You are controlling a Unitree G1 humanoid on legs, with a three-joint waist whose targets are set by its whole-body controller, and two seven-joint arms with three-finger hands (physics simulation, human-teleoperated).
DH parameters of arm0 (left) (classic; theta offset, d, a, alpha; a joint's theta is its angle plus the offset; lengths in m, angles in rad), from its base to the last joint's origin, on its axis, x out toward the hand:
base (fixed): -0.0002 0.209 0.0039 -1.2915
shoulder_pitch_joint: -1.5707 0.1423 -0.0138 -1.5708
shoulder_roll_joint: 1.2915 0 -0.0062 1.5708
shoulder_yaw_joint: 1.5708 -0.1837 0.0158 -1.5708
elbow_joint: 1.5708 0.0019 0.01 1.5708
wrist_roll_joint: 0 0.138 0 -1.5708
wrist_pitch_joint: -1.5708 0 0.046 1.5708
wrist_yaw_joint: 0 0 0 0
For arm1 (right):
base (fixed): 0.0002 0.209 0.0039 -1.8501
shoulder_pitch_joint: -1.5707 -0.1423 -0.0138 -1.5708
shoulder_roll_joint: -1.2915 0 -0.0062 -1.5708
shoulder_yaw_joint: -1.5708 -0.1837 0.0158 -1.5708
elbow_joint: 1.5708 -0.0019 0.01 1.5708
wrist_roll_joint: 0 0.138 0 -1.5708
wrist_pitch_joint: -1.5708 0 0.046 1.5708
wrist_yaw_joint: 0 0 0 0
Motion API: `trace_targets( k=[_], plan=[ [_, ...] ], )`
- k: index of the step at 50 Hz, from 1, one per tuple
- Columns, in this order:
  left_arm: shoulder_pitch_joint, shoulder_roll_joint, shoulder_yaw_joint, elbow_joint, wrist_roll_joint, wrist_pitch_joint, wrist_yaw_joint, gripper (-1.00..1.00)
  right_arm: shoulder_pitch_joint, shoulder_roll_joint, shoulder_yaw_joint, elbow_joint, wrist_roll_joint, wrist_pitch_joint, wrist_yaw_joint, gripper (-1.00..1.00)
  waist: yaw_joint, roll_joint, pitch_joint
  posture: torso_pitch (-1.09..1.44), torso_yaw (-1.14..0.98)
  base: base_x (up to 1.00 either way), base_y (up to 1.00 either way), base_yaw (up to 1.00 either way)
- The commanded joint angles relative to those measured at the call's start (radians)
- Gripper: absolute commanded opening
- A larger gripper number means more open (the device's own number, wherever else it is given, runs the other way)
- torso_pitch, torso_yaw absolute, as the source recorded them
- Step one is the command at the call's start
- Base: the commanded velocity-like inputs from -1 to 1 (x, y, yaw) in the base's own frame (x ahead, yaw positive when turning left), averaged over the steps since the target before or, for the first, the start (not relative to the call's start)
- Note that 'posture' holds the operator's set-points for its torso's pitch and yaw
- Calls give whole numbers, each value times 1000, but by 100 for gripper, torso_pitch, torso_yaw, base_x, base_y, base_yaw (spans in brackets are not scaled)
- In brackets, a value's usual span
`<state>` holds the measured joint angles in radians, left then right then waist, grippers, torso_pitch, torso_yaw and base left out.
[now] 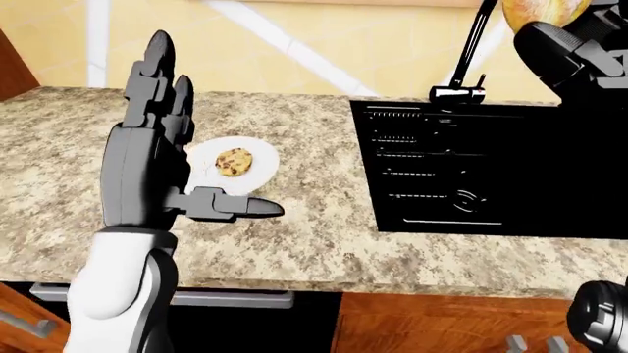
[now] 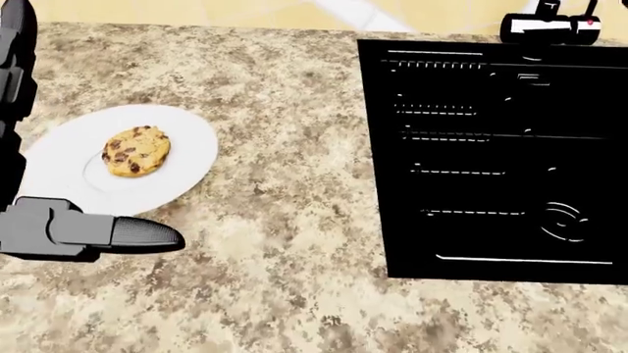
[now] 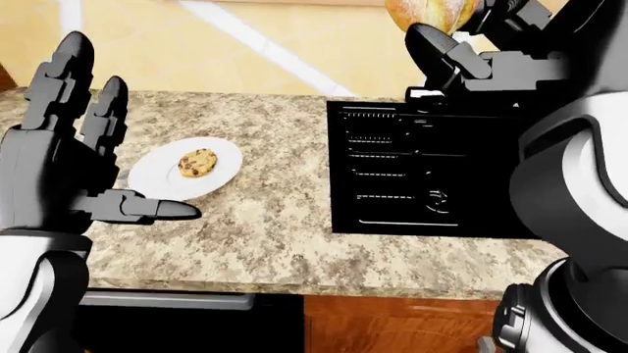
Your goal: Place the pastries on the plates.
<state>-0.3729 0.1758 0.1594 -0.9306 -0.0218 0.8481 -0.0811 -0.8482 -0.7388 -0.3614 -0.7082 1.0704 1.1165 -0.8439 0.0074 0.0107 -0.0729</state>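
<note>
The left hand [image 1: 157, 158] stood raised with fingers spread wide, empty, just left of the plate [image 3: 147, 176] bearing the cookie [image 2: 135, 152] on the counter [image 2: 285, 220]. Above the black sink [image 1: 491, 169], the right hand [image 3: 471, 51] clasped a golden pastry [image 3: 429, 12] aloft.

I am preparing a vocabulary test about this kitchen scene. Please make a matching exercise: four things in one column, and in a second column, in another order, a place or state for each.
Things:
1. cookie
2. left hand
3. right hand
4. faucet

Places or states:
a. raised high, closed round a golden pastry
b. lying on the white plate
c. standing at the top edge of the black sink
d. open, fingers up, holding nothing

Pairs: 1-b, 2-d, 3-a, 4-c
</note>
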Motion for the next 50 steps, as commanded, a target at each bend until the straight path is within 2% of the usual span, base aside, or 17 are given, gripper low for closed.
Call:
trace_targets(
  k=[1, 2, 4, 8, 13, 17, 19, 21, 27, 33, 34, 38, 41, 43, 45, 47, 50],
  plan=[
    [-19, 8, 7, -16, 5, -25, 2, 100, -19, -8, -13, -6, -7, -29, 3, -100, 3, 8, -23, -20, 0, -13, -22, 0],
    [-21, 6, 9, -14, 3, -24, 2, 100, -21, -5, -11, -7, -6, -31, 1, -100, 6, 44, -13, -20, 0, 0, -20, 0],
    [-21, 8, 6, -10, 5, -29, 1, 100, -21, -4, -6, -10, -10, -34, 8, -100, 23, 35, 28, -20, 0, 0, -16, 0],
    [-20, 5, 5, -10, 6, -30, 1, 100, -8, -2, -20, -17, 0, -39, 6, -100, 13, 20, -8, -20, 0, 0, -15, 0],
    [-16, 8, 10, -21, 6, -23, -1, 100, 9, -5, -26, -25, 12, -51, -2, -100, 19, 2, -12, -20, 0, 0, -31, 0],
    [-13, 6, 5, -24, 10, -24, 0, 100, 26, -6, -30, -35, 22, -60, -10, -100, 21, -49, 0, -20, 0, 0, -35, 0],
    [-15, 5, 8, -27, 8, -19, 0, 100, 33, -10, -30, -39, 26, -63, -12, -100, 15, -115, -7, -20, 0, 0, -35, 0],
    [-14, 4, 6, -30, 8, -18, 0, 100, 35, -10, -29, -40, 29, -67, -17, -100, 15, -97, 18, -20, 0, 0, -35, 0],
    [-12, 2, 2, -24, 12, -25, 0, 100, 47, -10, -30, -44, 32, -77, -19, -100, 20, -57, 12, -20, 0, 0, -36, 0],
    [-7, -3, -9, -20, 20, -32, 0, 100, 57, -10, -29, -48, 34, -83, -20, -100, 23, 42, 10, -20, 0, 0, -50, 0],
    [-9, -4, -13, -23, 22, -29, -1, 100, 56, -13, -33, -47, 39, -81, -21, -100, 34, 11, 19, -20, 0, 0, -50, 0],
    [-15, -1, -6, -21, 22, -28, -7, 100, 48, -28, -33, -44, 60, -82, -32, -100, 25, 29, -14, -20, 0, 1, -53, 0],
    [-22, 0, -8, -17, 24, -26, -9, 100, 47, -29, -25, -42, 51, -85, -25, -100, 29, 5, -8, -20, 0, 1, -55, 0],
    [-24, -1, -15, -11, 28, -29, -9, 100, 47, -27, -19, -42, 37, -87, -14, -100, 31, -32, -6, -20, 0, 7, -55, 0],
    [-26, -2, -13, -10, 27, -29, -10, 100, 44, -24, -20, -41, 30, -86, -8, -100, 27, -113, -10, -20, 0, 12, -55, 0],
    [-22, -3, -14, -12, 28, -30, -11, 100, 48, -17, -22, -46, 25, -85, -5, -100, 19, -99, 20, -20, 0, 12, -55, 0],
    [-22, -5, -17, -10, 33, -33, -10, 100, 56, -13, -33, -53, 32, -84, -7, -100, 19, -69, 23, -20, 0, 12, -55, 0]
  ],
)
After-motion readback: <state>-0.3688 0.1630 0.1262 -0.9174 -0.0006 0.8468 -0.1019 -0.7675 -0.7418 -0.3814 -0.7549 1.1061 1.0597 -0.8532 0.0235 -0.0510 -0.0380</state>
